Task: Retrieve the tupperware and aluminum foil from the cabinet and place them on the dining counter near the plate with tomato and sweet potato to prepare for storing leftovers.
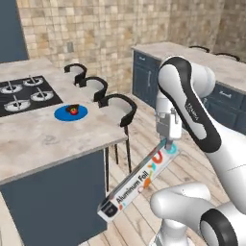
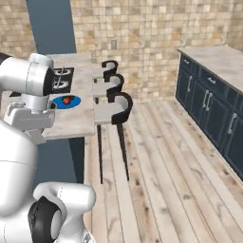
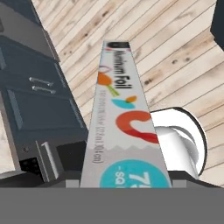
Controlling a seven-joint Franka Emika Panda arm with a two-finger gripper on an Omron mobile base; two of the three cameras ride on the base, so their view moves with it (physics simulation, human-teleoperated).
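I've got the aluminum foil (image 1: 140,181) in the fingers (image 1: 169,142), clamped at its teal end, the box hanging slantwise over the wood floor (image 1: 139,139), just beside the dining worktop (image 1: 43,139). On that worktop sits the blue plate (image 1: 70,113), near the cooktop (image 1: 24,93), carrying something red, probably the tomato. Three stools (image 1: 120,108) line the edge.

From behind the arm, left and right, we look forward and down at one kitchen counter (image 1: 43,139) and its stools (image 2: 116,102); our hand view looks closely along the foil box (image 3: 124,131) toward the floor.
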